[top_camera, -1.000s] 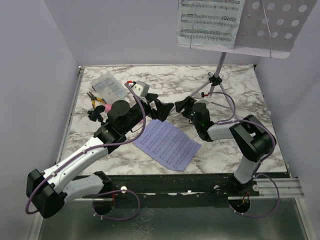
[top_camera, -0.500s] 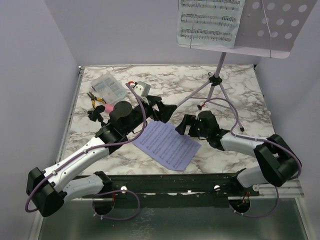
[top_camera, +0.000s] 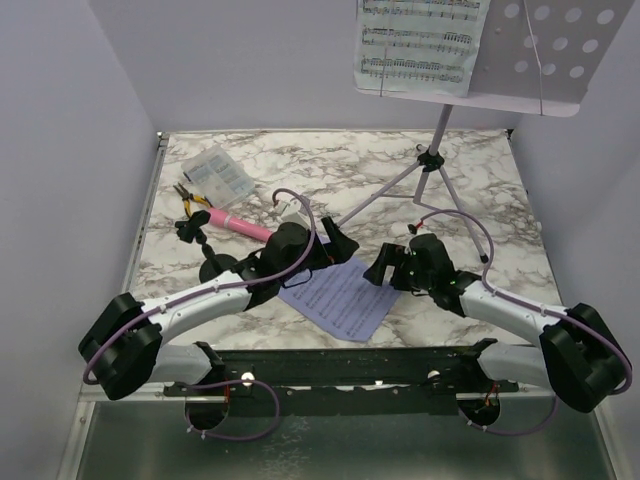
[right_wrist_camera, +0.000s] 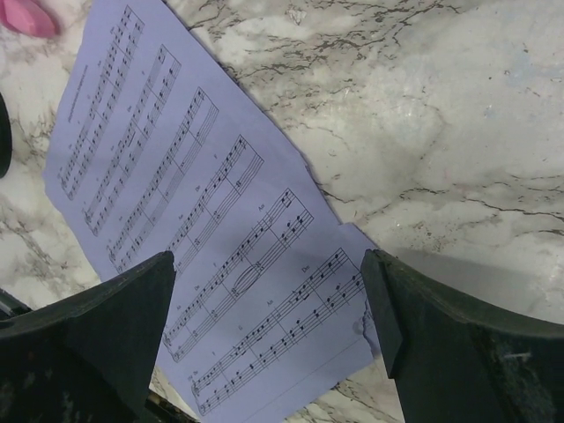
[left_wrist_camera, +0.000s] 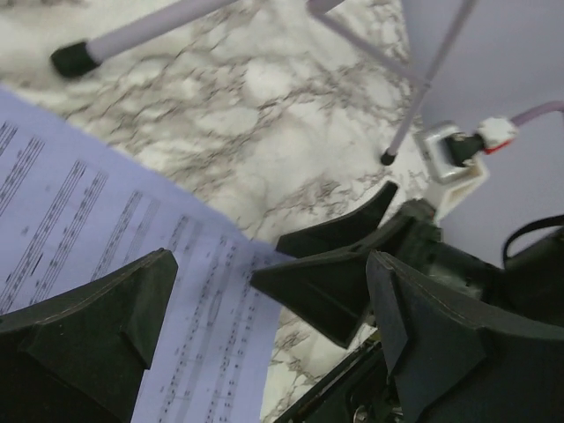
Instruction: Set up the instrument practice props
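Note:
The lavender music-stand desk stands on its silver tripod at the back right, with a sheet-music page on it. A second page lies flat near the table's front. My left gripper is open above the page's far edge, also in its wrist view. My right gripper is open and empty over the page's right corner. The pink microphone lies level, its left end at the clip of the black mic stand.
A clear compartment box and orange-handled pliers lie at the back left. A tripod foot rests just beyond the flat page. Both fingers of the right gripper show close in front of the left gripper. Walls enclose the table.
The left arm has swung nearer and to the right, uncovering the pink microphone. The right arm has dropped from the tripod to the flat page's right corner. Both grippers stay open.

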